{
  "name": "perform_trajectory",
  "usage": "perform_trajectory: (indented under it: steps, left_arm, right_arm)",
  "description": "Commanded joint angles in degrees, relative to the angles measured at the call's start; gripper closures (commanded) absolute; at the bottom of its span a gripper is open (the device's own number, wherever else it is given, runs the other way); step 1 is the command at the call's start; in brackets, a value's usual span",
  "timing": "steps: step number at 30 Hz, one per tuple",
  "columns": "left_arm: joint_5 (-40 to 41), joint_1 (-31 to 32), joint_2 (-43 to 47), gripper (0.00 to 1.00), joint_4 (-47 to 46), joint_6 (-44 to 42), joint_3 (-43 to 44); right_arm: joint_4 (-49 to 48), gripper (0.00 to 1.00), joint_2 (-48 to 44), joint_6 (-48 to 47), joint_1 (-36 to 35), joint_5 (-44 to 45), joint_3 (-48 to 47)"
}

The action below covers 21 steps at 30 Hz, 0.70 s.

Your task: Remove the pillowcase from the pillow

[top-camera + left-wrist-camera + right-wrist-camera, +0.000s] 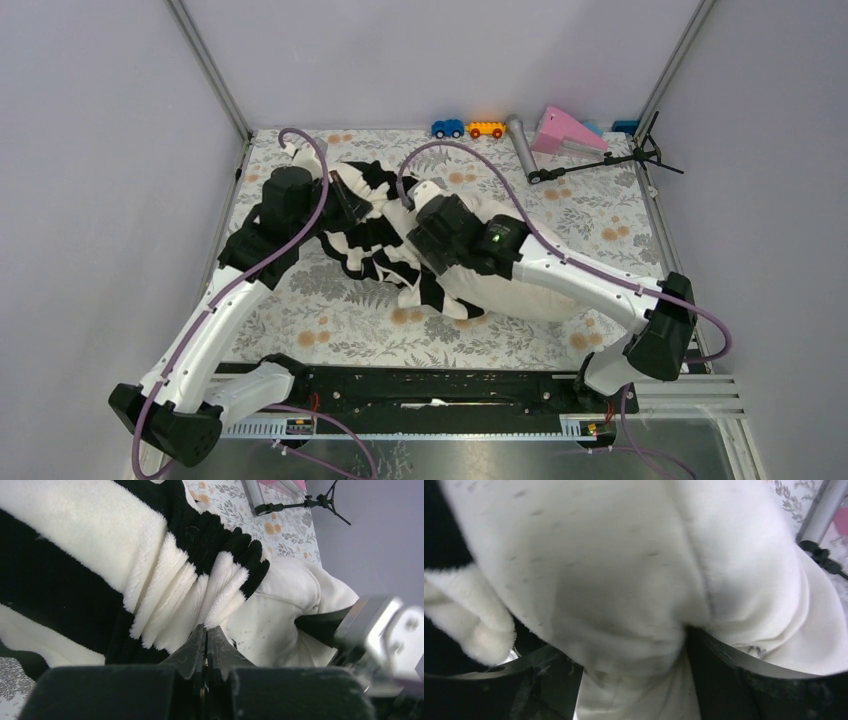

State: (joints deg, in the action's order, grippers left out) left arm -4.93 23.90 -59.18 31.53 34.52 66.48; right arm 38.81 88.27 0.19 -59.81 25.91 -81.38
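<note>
My left hand (206, 641), shut on the pillowcase (75, 555), should pull toward the surface's (330, 330) left edge. My right hand (624, 657) straddles the pillow (614, 555) wide; I cannot tell if it grips.

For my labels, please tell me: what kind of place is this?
Probably a lab test booth: plain walls on metal posts, two arms bolted to a rail, a floral cloth as work surface.

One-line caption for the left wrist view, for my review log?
Left end effector, shut, at the bunched edge of the black-and-white striped fleece pillowcase, plain cream fabric pillow exposed beyond.
</note>
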Motion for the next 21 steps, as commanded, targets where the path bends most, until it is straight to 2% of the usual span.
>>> perform_trajectory:
  steps: [1,2,4,5,6,7,11,14,17,21]
  left_arm:
    - [6.5,-0.6,4.1,0.88,-3.6,-0.2,-1.5]
    - [5.9,-0.6,5.0,0.7,-4.1,0.3,-2.7]
    - [5.2,-0.6,7.2,0.24,-5.3,3.4,-6.0]
    - [4.4,-0.6,9.0,0.14,-6.7,5.9,-8.4]
    - [2.7,-0.6,11.0,0.08,-8.5,8.1,-11.3]
    - [1.1,-0.5,13.3,0.02,-10.7,10.5,-14.4]
    - [-2.5,1.8,21.8,0.01,-21.0,17.1,-26.5]
    - [1.3,7.9,24.7,0.01,-26.6,19.4,-32.8]
    - [7.2,16.6,22.0,0.01,-31.0,18.4,-36.3]
    - [18.6,29.9,12.8,0.01,-38.2,15.1,-37.0]
  right_arm:
    - [-7.6,0.37,-1.5,5.5,8.6,-5.0,0.6]
    - [-10.3,0.5,-1.7,6.4,10.0,-7.5,1.0]
    - [-14.2,0.83,-1.3,8.1,11.9,-9.8,1.2]
    - [-15.4,0.95,-0.7,9.0,12.5,-10.4,0.9]
    - [-16.4,1.0,-0.1,9.8,12.7,-11.0,0.5]
    - [-17.1,1.0,0.7,10.6,13.0,-11.7,0.3]
    - [-20.0,1.0,3.4,14.0,14.0,-14.0,-0.9]
    - [-22.2,1.0,4.4,16.8,15.4,-17.3,-0.3]
    - [-24.8,1.0,3.9,19.0,16.5,-21.2,1.6]
    - [-26.5,1.0,2.6,20.2,16.7,-23.7,3.7]
